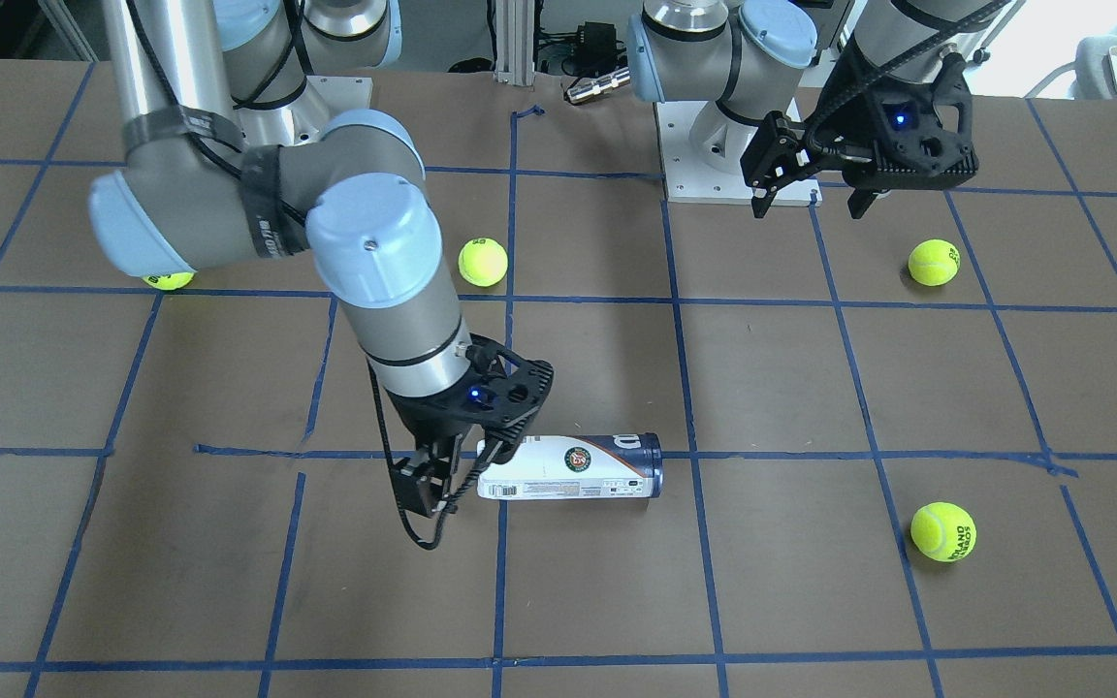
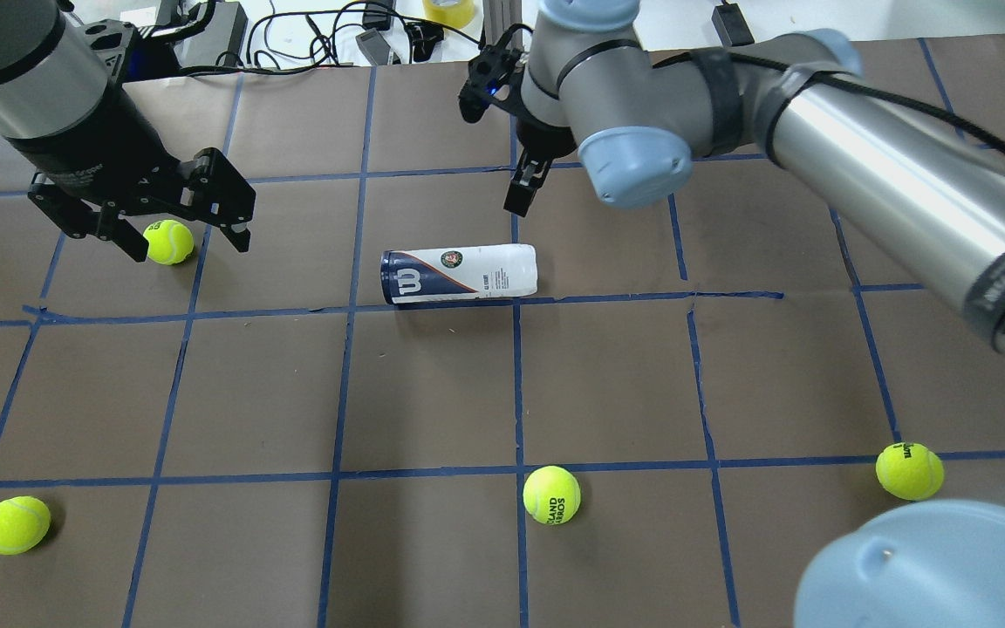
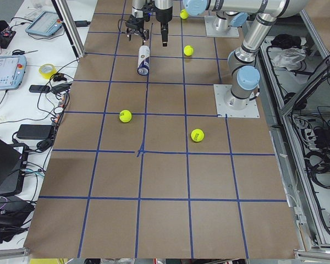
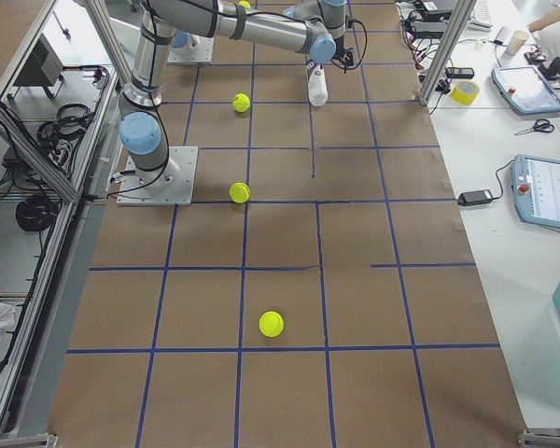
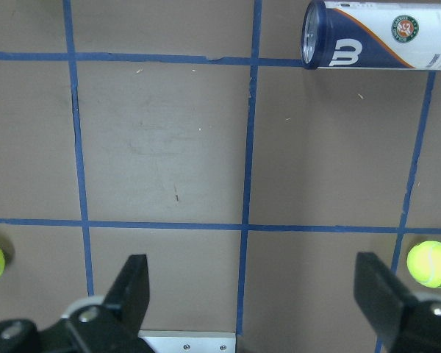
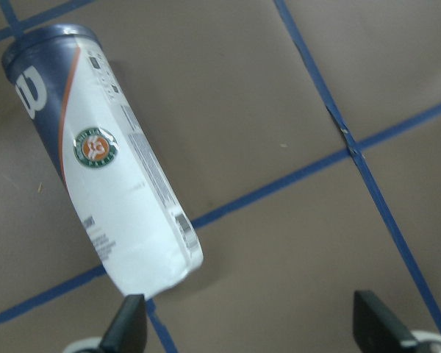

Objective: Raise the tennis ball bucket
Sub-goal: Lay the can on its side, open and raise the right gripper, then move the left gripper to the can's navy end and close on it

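A brown table (image 1: 811, 388) is gridded with blue tape. In the front-facing view, the tennis ball bucket (image 1: 568, 467) lies on its side near the middle. The right gripper (image 1: 457, 473) hangs at its white end, jaws apart, and the left gripper (image 1: 811, 199) hovers well apart from it, also spread. In the overhead view, a tennis ball (image 2: 168, 242) sits below the left gripper. The left wrist view catches the bucket's navy end at top right. In the right wrist view, the bucket lies slanted, its white end just beside one finger (image 6: 128, 327), unclamped.

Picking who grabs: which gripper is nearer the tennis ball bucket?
Right. The right gripper sits at the white end of the tennis ball bucket; the left gripper is far off, near a ball.
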Available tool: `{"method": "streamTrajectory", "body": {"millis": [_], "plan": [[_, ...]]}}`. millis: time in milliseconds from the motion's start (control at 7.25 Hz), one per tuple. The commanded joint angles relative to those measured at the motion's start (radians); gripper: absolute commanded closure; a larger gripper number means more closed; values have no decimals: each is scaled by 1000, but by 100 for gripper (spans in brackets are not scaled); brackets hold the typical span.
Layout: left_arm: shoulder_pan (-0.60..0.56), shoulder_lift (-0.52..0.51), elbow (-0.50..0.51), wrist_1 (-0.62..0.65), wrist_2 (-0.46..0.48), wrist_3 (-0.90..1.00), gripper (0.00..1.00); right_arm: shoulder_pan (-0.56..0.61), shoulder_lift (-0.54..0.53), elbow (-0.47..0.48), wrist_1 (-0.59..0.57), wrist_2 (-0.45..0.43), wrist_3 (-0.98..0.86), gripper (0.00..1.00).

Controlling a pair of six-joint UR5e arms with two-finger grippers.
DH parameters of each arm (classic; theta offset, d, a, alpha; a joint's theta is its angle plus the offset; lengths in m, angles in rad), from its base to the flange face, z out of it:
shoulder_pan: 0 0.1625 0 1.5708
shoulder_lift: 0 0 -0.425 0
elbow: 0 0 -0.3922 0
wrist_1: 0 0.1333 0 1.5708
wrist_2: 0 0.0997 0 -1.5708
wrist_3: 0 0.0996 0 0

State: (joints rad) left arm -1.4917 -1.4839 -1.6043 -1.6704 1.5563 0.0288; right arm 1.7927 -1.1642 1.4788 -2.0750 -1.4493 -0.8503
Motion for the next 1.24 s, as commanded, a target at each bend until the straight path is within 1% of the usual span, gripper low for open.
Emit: {"method": "streamTrajectory", "body": {"millis": [0, 138, 276, 414, 552, 690, 828, 966, 1103], "plan": [[8, -13, -2, 9, -4, 8, 0, -123, -116, 9, 122, 6, 17, 0], [8, -25, -15, 30, -4, 2, 0, -127, -167, 12, 153, 4, 72, 0], [8, -51, -44, 108, -59, 0, 0, -139, -222, 14, 211, -15, 176, 0], [8, -76, -83, 188, -159, 2, 0, -148, -271, 12, 255, -43, 245, 0], [8, -117, -106, 269, -201, -1, 0, -153, -316, 11, 259, -46, 328, 0], [10, -162, -123, 332, -284, 0, 0, -160, -321, 14, 279, -51, 353, 0], [10, -202, -129, 348, -351, 0, 0, -177, -330, 12, 301, -52, 384, 0], [19, -240, -129, 353, -357, 3, 0, -180, -336, 12, 300, -53, 393, 0], [22, -281, -131, 385, -360, 38, 0, -181, -336, 14, 300, -54, 410, 0]]}}
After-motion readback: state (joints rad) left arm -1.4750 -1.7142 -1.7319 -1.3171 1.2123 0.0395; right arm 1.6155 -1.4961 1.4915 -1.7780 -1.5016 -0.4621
